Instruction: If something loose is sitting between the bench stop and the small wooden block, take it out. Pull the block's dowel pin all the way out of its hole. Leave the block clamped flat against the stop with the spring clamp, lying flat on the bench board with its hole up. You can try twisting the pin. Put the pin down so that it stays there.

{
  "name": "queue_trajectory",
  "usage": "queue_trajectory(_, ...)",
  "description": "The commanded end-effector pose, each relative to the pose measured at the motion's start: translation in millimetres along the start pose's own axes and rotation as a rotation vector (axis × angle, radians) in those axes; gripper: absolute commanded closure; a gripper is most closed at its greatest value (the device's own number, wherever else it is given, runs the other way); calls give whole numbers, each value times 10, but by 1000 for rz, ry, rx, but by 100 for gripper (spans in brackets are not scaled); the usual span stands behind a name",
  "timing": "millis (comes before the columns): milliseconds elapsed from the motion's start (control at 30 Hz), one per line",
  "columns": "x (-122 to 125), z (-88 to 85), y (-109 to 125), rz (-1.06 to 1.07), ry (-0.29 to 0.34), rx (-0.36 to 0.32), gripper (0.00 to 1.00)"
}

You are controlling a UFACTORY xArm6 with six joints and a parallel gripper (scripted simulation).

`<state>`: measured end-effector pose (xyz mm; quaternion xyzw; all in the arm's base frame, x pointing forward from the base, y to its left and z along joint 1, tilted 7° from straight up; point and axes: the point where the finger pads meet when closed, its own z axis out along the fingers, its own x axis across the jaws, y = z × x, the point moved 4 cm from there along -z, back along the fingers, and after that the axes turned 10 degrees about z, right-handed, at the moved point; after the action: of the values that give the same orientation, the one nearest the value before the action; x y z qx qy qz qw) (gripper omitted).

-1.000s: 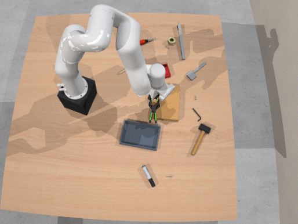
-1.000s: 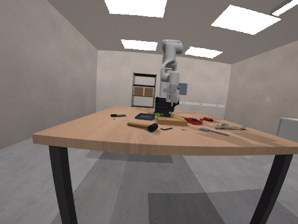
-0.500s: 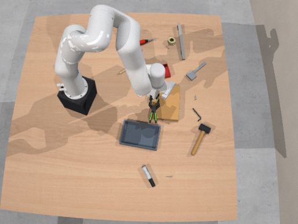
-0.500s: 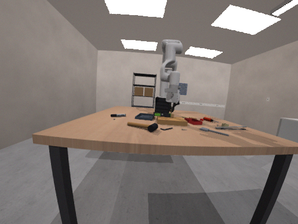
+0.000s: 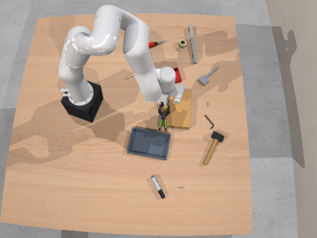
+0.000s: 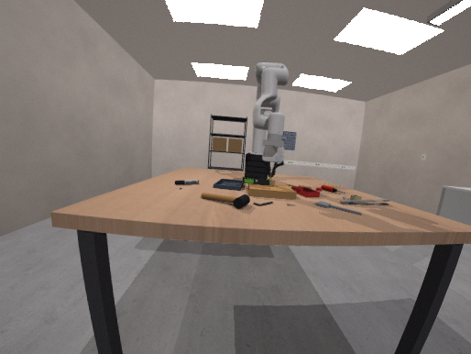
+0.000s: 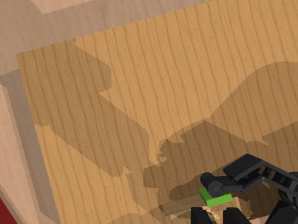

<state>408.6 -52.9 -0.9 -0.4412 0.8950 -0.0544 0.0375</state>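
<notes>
The bench board lies right of the table's middle and fills most of the wrist view. The small wooden block sits at the board's left edge, under my wrist. The black spring clamp with green handles grips the block, its handles pointing at the tray. In the wrist view the clamp's jaw and green pad press on the block. My gripper points straight down over the block. Its fingers are shut on the dowel pin, which they mostly hide. The bench stop shows in part in the wrist view, beside the green pad.
A dark tray lies just in front of the clamp. A mallet and hex key lie right of the board. A red tray, scraper, grey bar, screwdriver and small tan stick lie behind; a marker in front.
</notes>
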Motion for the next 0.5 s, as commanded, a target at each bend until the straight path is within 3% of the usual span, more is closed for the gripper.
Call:
queue_trajectory(0,-5,-11,-16,-71,-7,-3,100)
queue_trajectory(467,-5,-12,-16,-216,-7,-3,100)
